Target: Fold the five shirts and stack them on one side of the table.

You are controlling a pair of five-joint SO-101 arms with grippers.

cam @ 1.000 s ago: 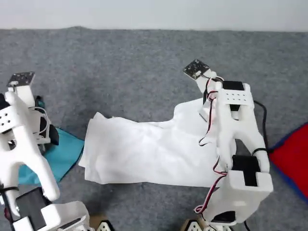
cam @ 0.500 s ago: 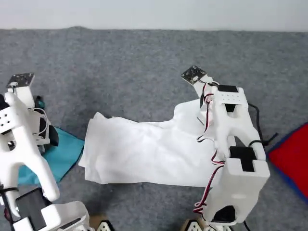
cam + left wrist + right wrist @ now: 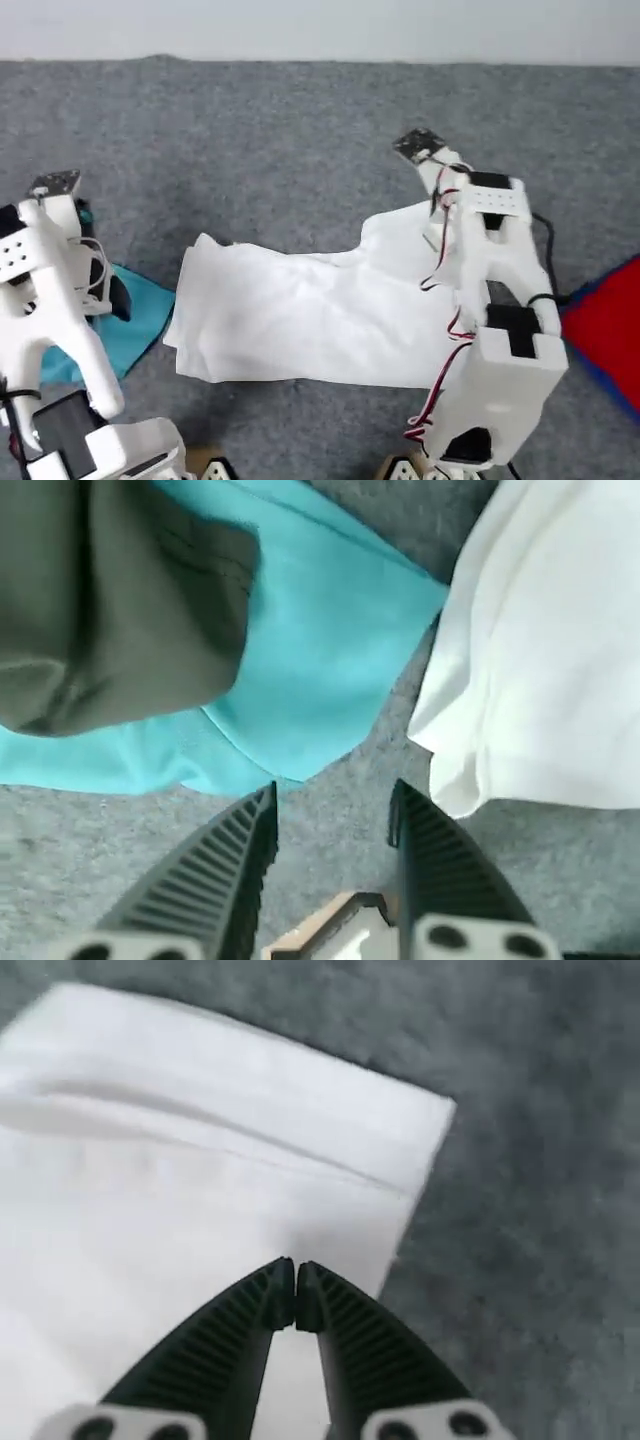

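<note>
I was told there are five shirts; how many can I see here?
4: a white shirt mid-table, a teal shirt at the left, a grey-green shirt lying on the teal one, and a red shirt at the right edge. A fifth may be hidden.

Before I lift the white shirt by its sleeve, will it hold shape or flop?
Likely floppy: the white shirt lies rumpled with soft folds, so the rest would hang and drag. Probably light, since it is thin cloth. It may catch rather than slide on the fuzzy grey mat.

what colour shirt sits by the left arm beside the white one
The shirt is teal, clearest in the left wrist view.
</note>
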